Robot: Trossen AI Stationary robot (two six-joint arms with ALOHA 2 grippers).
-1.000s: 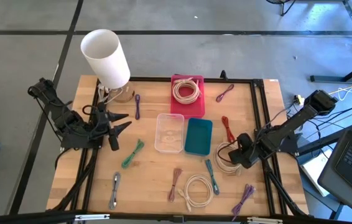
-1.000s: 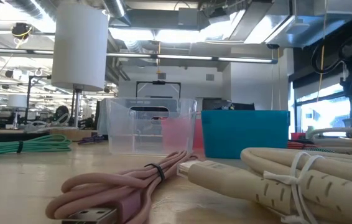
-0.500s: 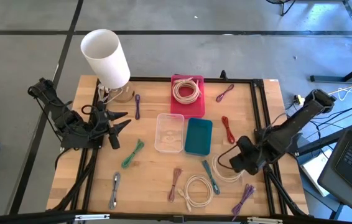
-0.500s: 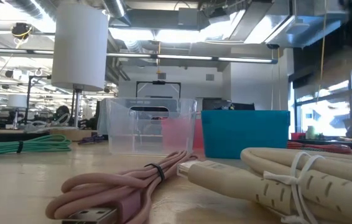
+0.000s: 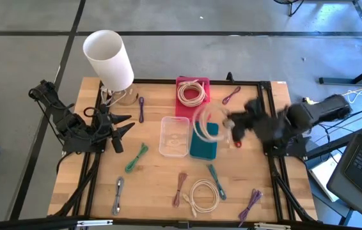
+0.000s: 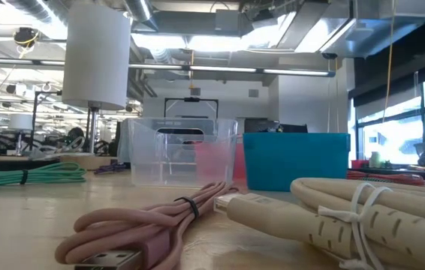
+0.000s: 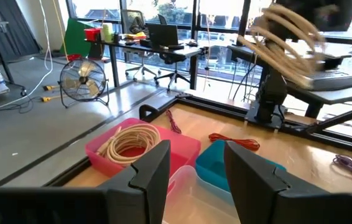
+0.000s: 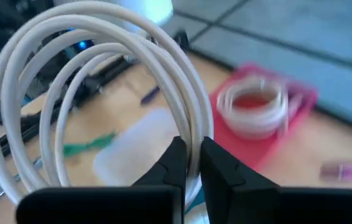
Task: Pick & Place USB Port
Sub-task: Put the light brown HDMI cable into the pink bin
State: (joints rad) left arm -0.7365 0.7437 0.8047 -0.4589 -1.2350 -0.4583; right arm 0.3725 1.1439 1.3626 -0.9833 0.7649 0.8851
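Note:
My right gripper [image 5: 231,128] is raised above the table's middle and shut on a white cable coil [image 5: 208,121], which hangs in the air over the teal bin [image 5: 201,148] and beside the clear bin [image 5: 174,136]. The right wrist view shows the coil [image 8: 101,68] looping out ahead of the fingers. A pink bin [image 5: 182,107] at the far side holds another white coil [image 5: 192,92]. My left gripper [image 5: 127,125] waits open near the table's left side, seen also in its own view [image 7: 194,168]. My right gripper pinches several strands of the white cable coil at one side of its loop [image 8: 191,146] between the two fingers [image 8: 175,163]. The arm reaches in from the table's right. The coil is lifted clear of the table and stands out beyond the fingertips.
Loose bundled cables lie around the bins: green [image 5: 136,157], grey [image 5: 118,195], pink [image 5: 180,189], white [image 5: 203,195], teal [image 5: 217,181], purple [image 5: 251,204], red [image 5: 232,131]. A white cylinder [image 5: 108,59] stands at the far left corner. Black rails edge the table.
My right gripper, shut on the white coil near the table's right edge, has risen quickly and swung toward the far edge and the left. The coil has come off the table and now hangs over the teal bin.

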